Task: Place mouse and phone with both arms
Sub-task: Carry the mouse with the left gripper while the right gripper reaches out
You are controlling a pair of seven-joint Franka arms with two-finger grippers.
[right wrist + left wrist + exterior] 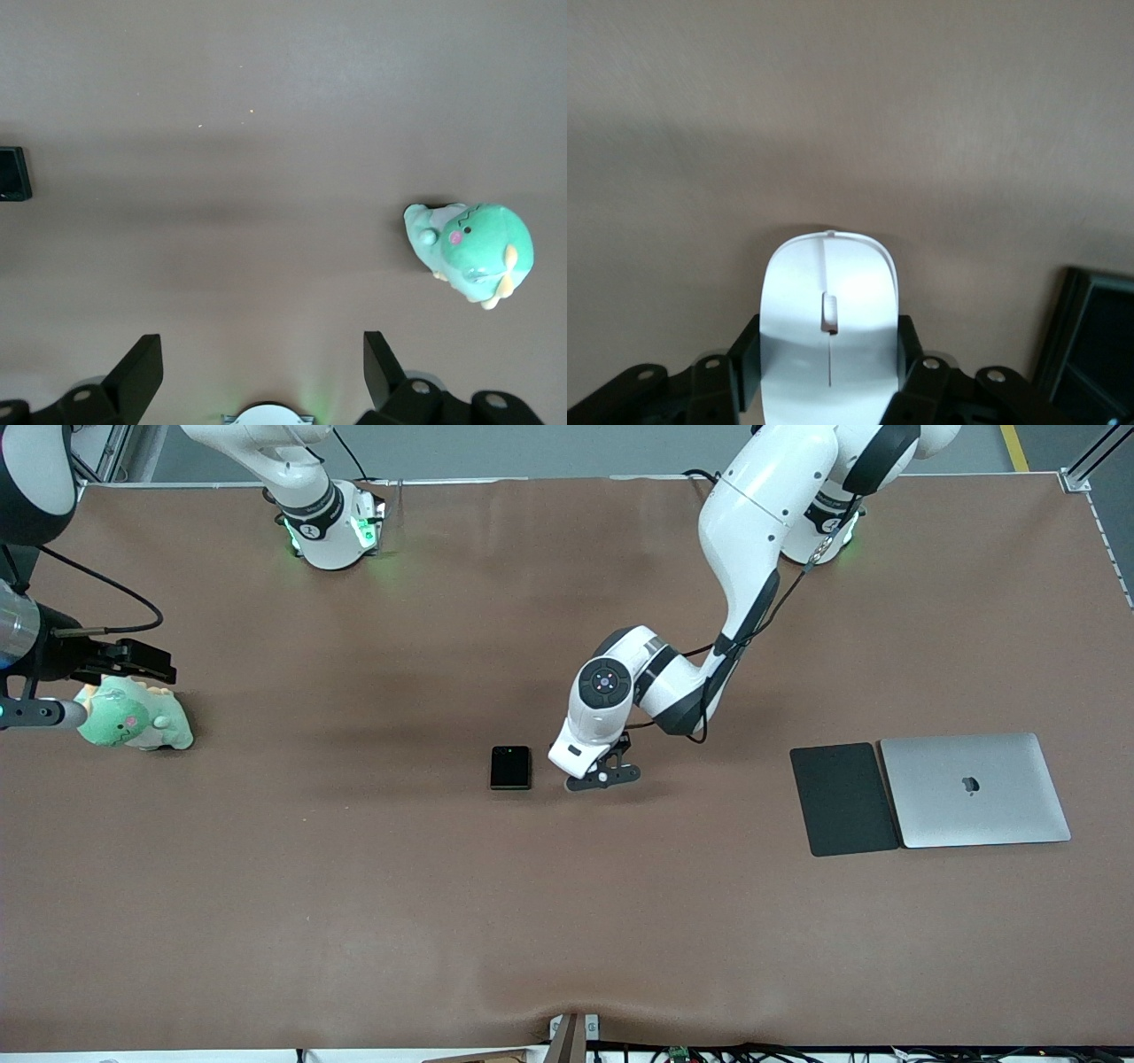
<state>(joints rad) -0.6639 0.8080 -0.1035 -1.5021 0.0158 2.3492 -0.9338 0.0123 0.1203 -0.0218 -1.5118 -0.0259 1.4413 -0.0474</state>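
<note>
Brown cloth covers the desk (354, 921). Left gripper (829, 376) fingers clasp the small glossy white oval mouse (829, 319) beside the black, nearly square folded phone (510, 767). Next, probably, release. Right gripper (263, 372) waits, fingers wide, over bare desk.

**Table layout, end to end**

The phone (510, 767) lies mid-table, with the left gripper (602, 776) just beside it toward the left arm's end, clamped on the mouse (829, 328). The pad (842, 799) and laptop (974, 790) lie side by side toward that same end, the pad closer to the phone. The plush toy (133, 716) sits at the right arm's end, under the right gripper (133, 657).
</note>
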